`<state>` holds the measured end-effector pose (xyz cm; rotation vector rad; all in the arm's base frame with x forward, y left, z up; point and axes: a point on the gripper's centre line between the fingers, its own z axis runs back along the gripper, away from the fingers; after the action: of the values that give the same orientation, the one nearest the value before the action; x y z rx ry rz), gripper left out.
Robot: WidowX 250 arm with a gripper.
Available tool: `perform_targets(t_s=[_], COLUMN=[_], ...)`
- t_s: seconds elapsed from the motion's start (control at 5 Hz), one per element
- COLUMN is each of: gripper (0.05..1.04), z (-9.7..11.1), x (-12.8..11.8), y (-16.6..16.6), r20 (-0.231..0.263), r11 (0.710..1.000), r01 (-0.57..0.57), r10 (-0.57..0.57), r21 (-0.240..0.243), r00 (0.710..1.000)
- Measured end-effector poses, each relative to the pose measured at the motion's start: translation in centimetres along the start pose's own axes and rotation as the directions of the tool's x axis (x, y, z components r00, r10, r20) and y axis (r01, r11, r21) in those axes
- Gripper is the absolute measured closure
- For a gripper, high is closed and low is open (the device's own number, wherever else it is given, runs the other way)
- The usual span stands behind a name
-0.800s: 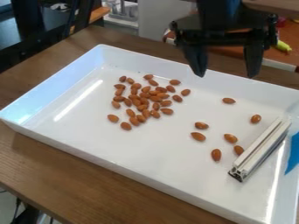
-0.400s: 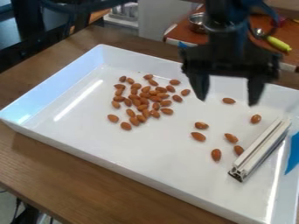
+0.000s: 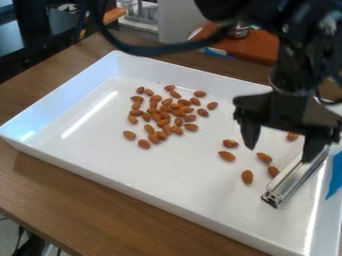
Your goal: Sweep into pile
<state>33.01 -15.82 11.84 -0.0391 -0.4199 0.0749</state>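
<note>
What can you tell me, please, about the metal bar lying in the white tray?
The bar is long, straight and silvery, apparently metal, with lengthwise grooves and a dark near end. It lies slantwise on the floor of the tray, toward the right side, an almond close beside it. The hand hangs by its far part; whether they touch, I cannot tell.

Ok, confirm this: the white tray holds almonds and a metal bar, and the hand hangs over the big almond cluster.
Wrong place for the hand: the camera view shows it at the right, by the metal bar, not over the big almond cluster. The white tray does hold almonds and the bar.
</note>
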Motion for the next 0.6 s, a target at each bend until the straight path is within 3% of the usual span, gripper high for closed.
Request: perform_targets(t_s=[0.4, 0.6], gripper=[0.083, 0.13], z=[-2.3, -2.0], x=[0.1, 0.9], y=[-1.2, -1.8], r20=[-0.005, 0.003], r11=[1.0, 1.0], r01=[0.019, 0.016], r10=[-0.019, -0.016], r21=[0.016, -0.002], r00=[1.0, 1.0])
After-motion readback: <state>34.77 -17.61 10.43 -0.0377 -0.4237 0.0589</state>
